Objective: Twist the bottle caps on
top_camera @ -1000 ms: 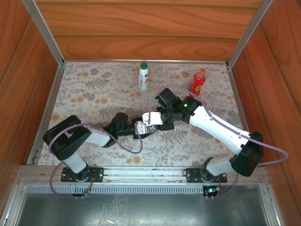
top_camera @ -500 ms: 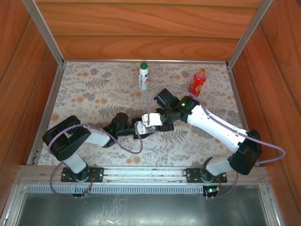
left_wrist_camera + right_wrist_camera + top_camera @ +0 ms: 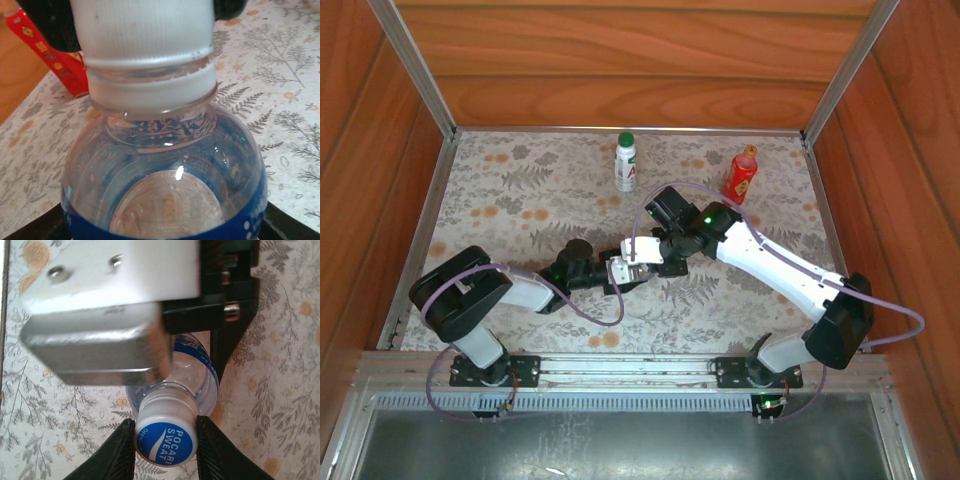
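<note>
Floral tabletop (image 3: 500, 200), arms (image 3: 770, 262) converging, left fingers (image 3: 95, 347) clamping clear bottle (image 3: 165, 165), right fingers (image 3: 122, 452) pinching its white cap (image 3: 162, 442)

so the clear bottle (image 3: 165, 165) is glossy see-through plastic, its cap (image 3: 145, 30) finely ribbed matt plastic, tablecloth (image 3: 510, 200) looks matt, walls (image 3: 640, 60) smooth varnished wood

Clear bottle (image 3: 165, 165) base cut off; red bottle (image 3: 55, 70) partly hidden.
</note>
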You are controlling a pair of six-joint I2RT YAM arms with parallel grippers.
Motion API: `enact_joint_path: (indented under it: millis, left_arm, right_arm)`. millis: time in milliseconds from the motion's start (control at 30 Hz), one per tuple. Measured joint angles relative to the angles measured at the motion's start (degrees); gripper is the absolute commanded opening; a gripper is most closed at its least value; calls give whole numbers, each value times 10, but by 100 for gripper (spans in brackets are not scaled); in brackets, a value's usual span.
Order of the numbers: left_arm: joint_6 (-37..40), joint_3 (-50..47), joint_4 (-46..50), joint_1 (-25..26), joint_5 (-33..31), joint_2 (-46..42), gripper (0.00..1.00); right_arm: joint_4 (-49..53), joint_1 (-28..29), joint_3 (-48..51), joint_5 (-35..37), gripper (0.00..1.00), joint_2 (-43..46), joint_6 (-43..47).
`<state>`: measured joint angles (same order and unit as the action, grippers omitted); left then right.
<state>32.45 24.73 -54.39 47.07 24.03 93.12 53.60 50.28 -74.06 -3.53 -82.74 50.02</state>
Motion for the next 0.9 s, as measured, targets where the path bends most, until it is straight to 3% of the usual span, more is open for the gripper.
enact_joint_path:
  millis: [233, 500, 600, 667, 767, 900]
  left_arm:
    - [24, 25, 3, -1, -99, -2, 61]
    - [54, 32, 14, -2, -176, -3, 60]
    - [63, 32, 30, -2, -186, -3, 60]
    - [66, 31, 33, -2, -188, -3, 60]
    - [73, 30, 28, -2, -170, -5, 60]
    - [81, 18, 35, -2, -138, -24, 60]
  right_arm:
    - [-22, -11, -36, 48, 30, -28, -244]
    - [-102, -69, 2, -28, 24, -27, -647]
    - [-148, -76, 40, -57, 33, -17, -760]
    - [-155, -77, 44, -63, 46, -16, -788]
    - [-154, -79, 37, -58, 67, -16, -762]
    - [-142, -79, 32, -40, 73, 8, -631]
